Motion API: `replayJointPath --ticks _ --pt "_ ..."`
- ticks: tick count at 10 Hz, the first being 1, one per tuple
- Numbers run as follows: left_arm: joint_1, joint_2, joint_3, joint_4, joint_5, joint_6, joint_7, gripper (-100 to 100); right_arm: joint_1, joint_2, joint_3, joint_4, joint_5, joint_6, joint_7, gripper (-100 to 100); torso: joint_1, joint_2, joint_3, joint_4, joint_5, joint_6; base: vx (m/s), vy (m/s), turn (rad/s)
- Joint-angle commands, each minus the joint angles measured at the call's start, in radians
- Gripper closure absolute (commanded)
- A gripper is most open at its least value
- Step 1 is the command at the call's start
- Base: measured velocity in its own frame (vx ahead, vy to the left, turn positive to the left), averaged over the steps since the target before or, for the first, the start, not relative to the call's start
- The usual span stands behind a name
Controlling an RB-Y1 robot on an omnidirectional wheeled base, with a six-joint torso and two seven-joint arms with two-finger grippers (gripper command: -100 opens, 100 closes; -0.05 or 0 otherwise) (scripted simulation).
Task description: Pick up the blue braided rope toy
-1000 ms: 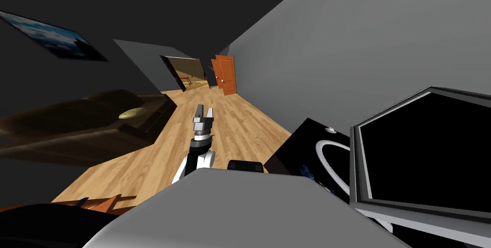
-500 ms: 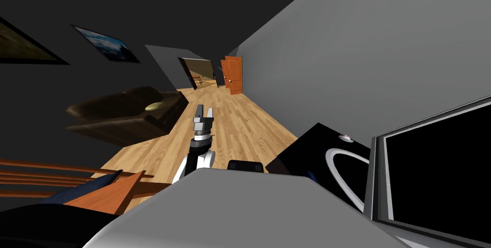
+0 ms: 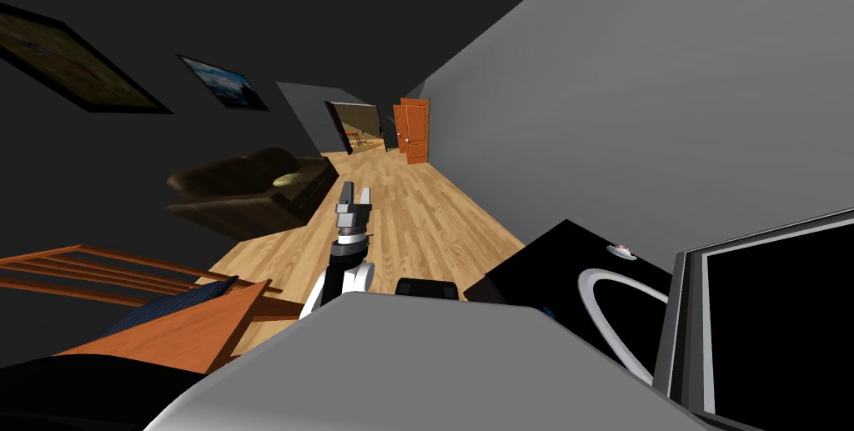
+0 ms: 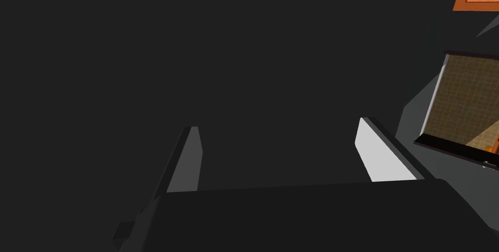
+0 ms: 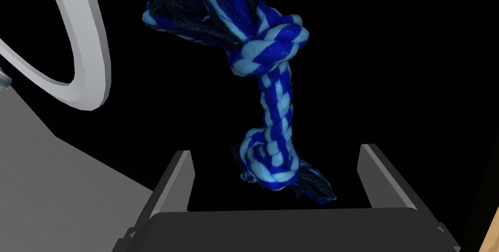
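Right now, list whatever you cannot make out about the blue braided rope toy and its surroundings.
- Blue and white braided rope toy: far end cut off by the right wrist view's edge.
- White ring: cut off by that view's edge.
- Black surface beneath: featureless, toy's contact unclear.

Floor (image 3: 417, 226): light wood planks, beneath left gripper (image 3: 354, 198) | ahead: orange door (image 3: 414, 130), open doorway (image 3: 354, 126) | left of it: dark brown sofa (image 3: 242, 192), framed pictures (image 3: 223, 84) on dark wall (image 3: 100, 167) | right: grey wall (image 3: 625, 92), black cabinet (image 3: 542, 263)
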Motion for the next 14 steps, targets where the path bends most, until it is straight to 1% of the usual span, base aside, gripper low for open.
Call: replayJointPath --ticks 1,2,4,5,6,10,11,12,14 --pt "0.000 0.000 0.000 0.000 0.000 0.000 0.000 0 0.000 0.000 0.000 0.000 0.000 0.000 0.000 0 0.000 0.000 0.000 0.000 0.000 0.000 0.000 0.000 0.000" --pt "0.000 0.000 0.000 0.000 0.000 0.000 0.000 0 -0.025 0.032 0.007 0.010 0.007 0.030 0.009 -100 0.000 0.000 0.000 0.000 0.000 0.000 -0.024 -0.067 0.040" --pt "0.000 0.000 0.000 0.000 0.000 0.000 0.000 0 -0.050 0.064 0.013 0.021 0.015 0.061 0.017 -100 -0.007 0.001 0.001 0.000 -0.001 0.000 -0.034 -0.124 0.048" --pt "0.000 0.000 0.000 0.000 0.000 0.000 0.000 0 -0.034 0.041 0.040 -0.002 -0.008 0.066 0.005 -100 -0.008 0.001 0.001 0.000 -0.002 0.000 -0.012 -0.057 0.015" --pt "0.000 0.000 0.000 0.000 0.000 0.000 0.000 0 -0.035 0.041 0.041 -0.001 -0.009 0.070 0.005 100 -0.004 0.000 0.000 0.000 -0.001 0.000 -0.002 -0.011 0.000" --pt "0.000 0.000 0.000 0.000 0.000 0.000 0.000 0 -0.035 0.041 0.041 -0.002 -0.010 0.069 0.004 100 0.000 -0.001 -0.001 -0.001 0.000 0.000 0.000 0.000 0.000" --pt "0.000 0.000 0.000 0.000 0.000 0.000 0.000 0 -0.035 0.041 0.041 -0.002 -0.010 0.069 0.003 0 0.000 -0.001 -0.001 -0.001 0.000 0.000 0.000 0.000 0.000" --pt "0.000 0.000 0.000 0.000 0.000 0.000 0.000 0 -0.045 0.058 0.012 0.019 0.013 0.055 0.016 100 0.000 -0.001 -0.001 -0.001 0.000 -0.001 0.000 0.011 -0.016" --pt "0.000 0.000 0.000 0.000 0.000 0.000 0.000 0 -0.010 0.013 0.003 0.004 0.003 0.012 0.003 100 0.004 -0.002 -0.002 -0.001 0.000 0.001 0.028 0.090 -0.048"
